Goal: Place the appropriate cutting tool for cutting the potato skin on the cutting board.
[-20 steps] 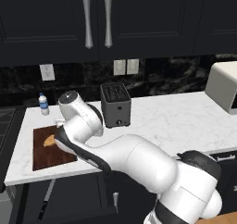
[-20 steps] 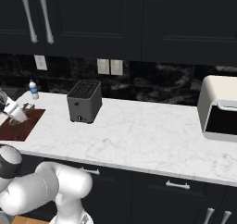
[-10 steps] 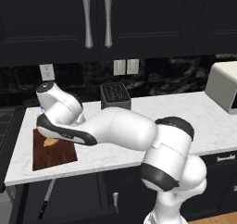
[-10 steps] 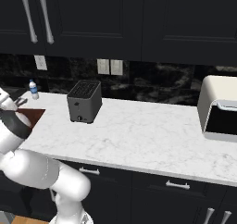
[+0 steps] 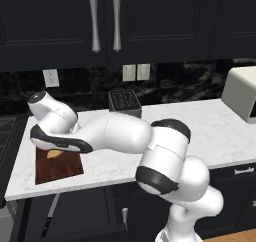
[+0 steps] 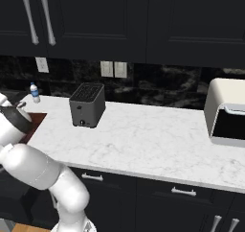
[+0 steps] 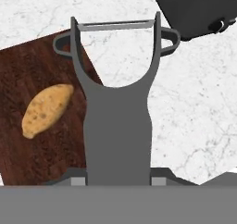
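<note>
Through the hand view I see the gripper [image 7: 118, 179] clenched on the handle of the peeler [image 7: 118, 107], whose forked head reaches away from the fingers, the blade bar spanning the two prongs at the far end. The peeler hangs above the counter [image 7: 194, 107], straddling the edge of the cutting board [image 7: 51, 140]: its left side lies over the dark wood, its right side and most of the head over the white marble. I cannot tell whether it touches anything below. The potato [image 7: 47, 109] lies on the board, just beside the peeler's handle on the left in this view, apart from it. The corner of the toaster [image 7: 199, 8] shows beyond the peeler's head.

From the left base view, the arm stretches far over to the left end of the counter [image 5: 210, 136], the hand over the board [image 5: 57, 167], where the potato [image 5: 52, 154] peeks out under the wrist. The toaster [image 5: 124, 101] stands behind the arm.
</note>
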### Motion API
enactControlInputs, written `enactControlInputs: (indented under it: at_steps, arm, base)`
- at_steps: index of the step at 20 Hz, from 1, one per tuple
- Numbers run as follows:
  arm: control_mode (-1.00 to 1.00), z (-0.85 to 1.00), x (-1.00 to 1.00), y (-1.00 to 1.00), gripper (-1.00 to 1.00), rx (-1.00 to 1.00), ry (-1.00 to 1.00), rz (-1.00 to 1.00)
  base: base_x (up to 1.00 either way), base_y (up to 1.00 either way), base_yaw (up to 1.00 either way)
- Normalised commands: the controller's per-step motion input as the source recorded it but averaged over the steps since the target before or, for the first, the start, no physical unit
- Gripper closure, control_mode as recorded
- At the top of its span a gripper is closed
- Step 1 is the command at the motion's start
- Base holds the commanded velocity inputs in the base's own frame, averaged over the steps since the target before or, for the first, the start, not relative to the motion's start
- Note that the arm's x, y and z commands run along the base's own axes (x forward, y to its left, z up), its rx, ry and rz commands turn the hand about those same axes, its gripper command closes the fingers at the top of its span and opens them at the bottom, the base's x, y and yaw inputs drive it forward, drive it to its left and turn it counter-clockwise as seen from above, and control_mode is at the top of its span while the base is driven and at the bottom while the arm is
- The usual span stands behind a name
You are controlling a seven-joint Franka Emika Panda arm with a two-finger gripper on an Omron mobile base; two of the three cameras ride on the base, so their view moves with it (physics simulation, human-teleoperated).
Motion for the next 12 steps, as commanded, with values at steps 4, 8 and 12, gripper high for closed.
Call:
enactControlInputs:
  at_steps: [4, 8, 12]
  arm:
    - [-1.00, -0.66, 0.09, 0.00, 1.00, 0.00, -0.13, 0.03]
    - [-1.00, -0.73, 0.04, 0.00, 1.00, 0.00, -0.09, 0.05]
    - [-1.00, -0.32, 0.00, 0.02, 1.00, 0.00, -0.04, 0.04]
  base:
    - [0.00, 0.00, 0.00]
    - [0.00, 0.00, 0.00]
    - [0.00, 0.00, 0.00]
